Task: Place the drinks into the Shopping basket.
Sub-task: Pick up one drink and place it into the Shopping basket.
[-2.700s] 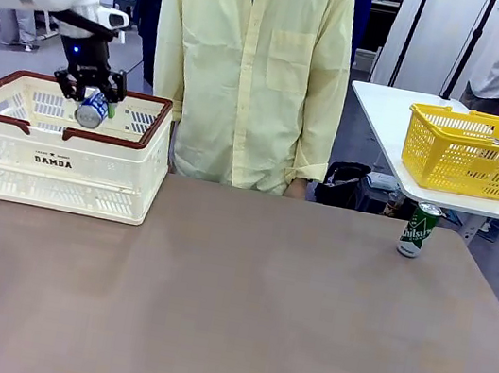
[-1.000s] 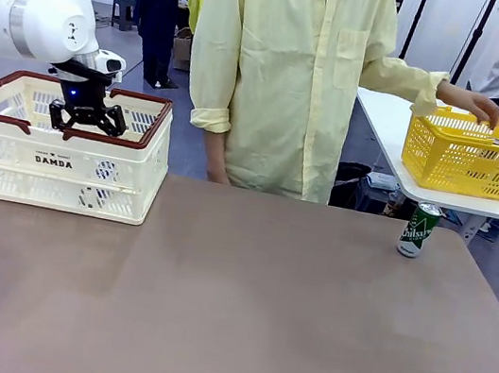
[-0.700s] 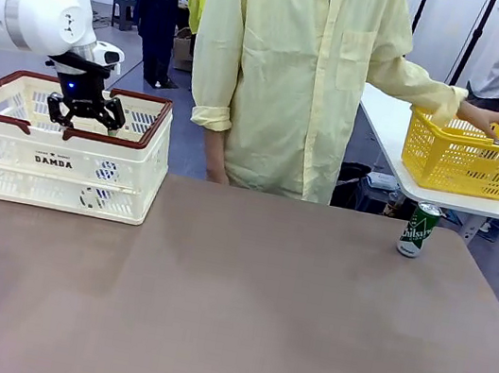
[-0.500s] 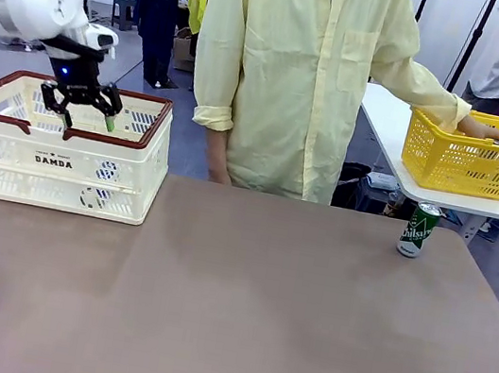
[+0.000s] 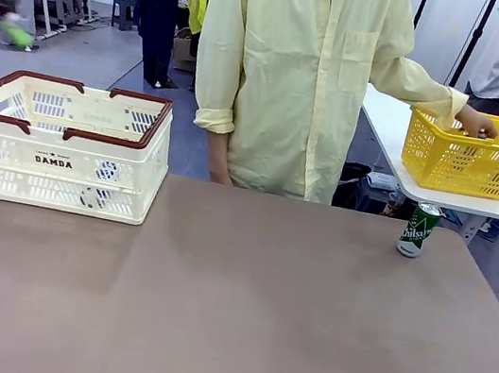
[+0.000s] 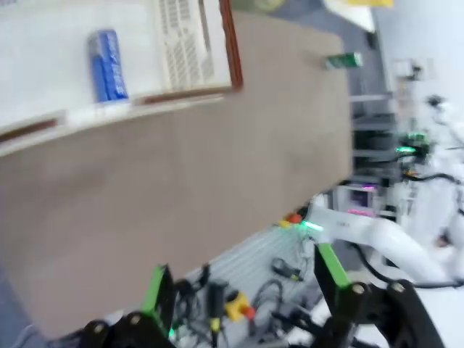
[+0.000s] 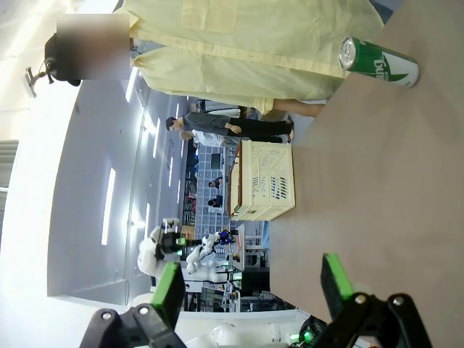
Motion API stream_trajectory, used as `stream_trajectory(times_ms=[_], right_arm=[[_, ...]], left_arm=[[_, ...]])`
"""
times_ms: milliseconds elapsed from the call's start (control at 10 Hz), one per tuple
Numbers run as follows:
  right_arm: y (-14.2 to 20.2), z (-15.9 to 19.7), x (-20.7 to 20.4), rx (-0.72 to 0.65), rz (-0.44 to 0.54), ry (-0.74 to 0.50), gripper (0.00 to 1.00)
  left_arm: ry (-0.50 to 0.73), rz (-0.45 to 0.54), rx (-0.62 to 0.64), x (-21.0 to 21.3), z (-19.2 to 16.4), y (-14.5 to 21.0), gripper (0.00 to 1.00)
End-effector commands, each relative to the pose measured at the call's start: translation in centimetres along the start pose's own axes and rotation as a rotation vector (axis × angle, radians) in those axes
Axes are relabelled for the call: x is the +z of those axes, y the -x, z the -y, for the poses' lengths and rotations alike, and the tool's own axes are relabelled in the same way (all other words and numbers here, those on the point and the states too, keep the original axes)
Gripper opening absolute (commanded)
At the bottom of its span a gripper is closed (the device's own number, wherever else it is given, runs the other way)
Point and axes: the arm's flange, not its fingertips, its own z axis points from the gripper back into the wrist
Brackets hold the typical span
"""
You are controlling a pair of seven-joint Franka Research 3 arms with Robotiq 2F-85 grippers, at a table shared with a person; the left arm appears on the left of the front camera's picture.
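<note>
The cream-white Shopping basket (image 5: 53, 158) with brown rim handles stands at the table's far left. In the left wrist view a blue drink can (image 6: 107, 65) lies on its side inside the basket (image 6: 181, 51). A green drink can (image 5: 417, 230) stands upright at the table's far right edge; it also shows in the right wrist view (image 7: 378, 61) and, small, in the left wrist view (image 6: 343, 61). My left gripper (image 6: 245, 279) is open with nothing in it, high and off to the left of the basket, one green pad (image 5: 12, 30) motion-blurred. My right gripper (image 7: 254, 286) is open, far from the green can.
A person in a pale yellow shirt (image 5: 288, 69) stands at the far side, one hand (image 5: 476, 121) reaching into a yellow mesh basket (image 5: 471, 152) on a white side table (image 5: 387, 109). The brown tabletop (image 5: 231, 298) is bare between the cream basket and the green can.
My left gripper let go of the blue can in the basket, rose out of it and swung away to the left. The person turned and reached into the yellow basket.
</note>
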Motion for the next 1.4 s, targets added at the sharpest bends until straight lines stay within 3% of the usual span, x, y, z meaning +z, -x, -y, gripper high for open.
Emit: stream_trajectory(times_ms=[0, 100, 300, 400, 1300], right_arm=[[-0.1, -0.5, 0.1, -0.017, 0.003, -0.013, 1.00], [-0.1, -0.5, 0.1, -0.017, 0.003, -0.013, 1.00], [-0.1, -0.5, 0.1, -0.017, 0.003, -0.013, 1.00], [-0.1, -0.5, 0.1, -0.017, 0.003, -0.013, 1.00], [-0.1, -0.5, 0.1, -0.017, 0.003, -0.013, 1.00]], left_arm=[[0.173, 0.000, 0.011, 1.7, -7.1, 3.1, 1.00], [0.286, -0.018, -0.086, 2.1, -9.6, 4.4, 1.00], [0.416, -0.029, -0.095, 0.7, -13.0, 3.4, 1.00], [0.271, 0.026, -0.044, 2.9, -10.9, 6.7, 1.00], [0.271, 0.026, -0.044, 2.9, -10.9, 6.7, 1.00]])
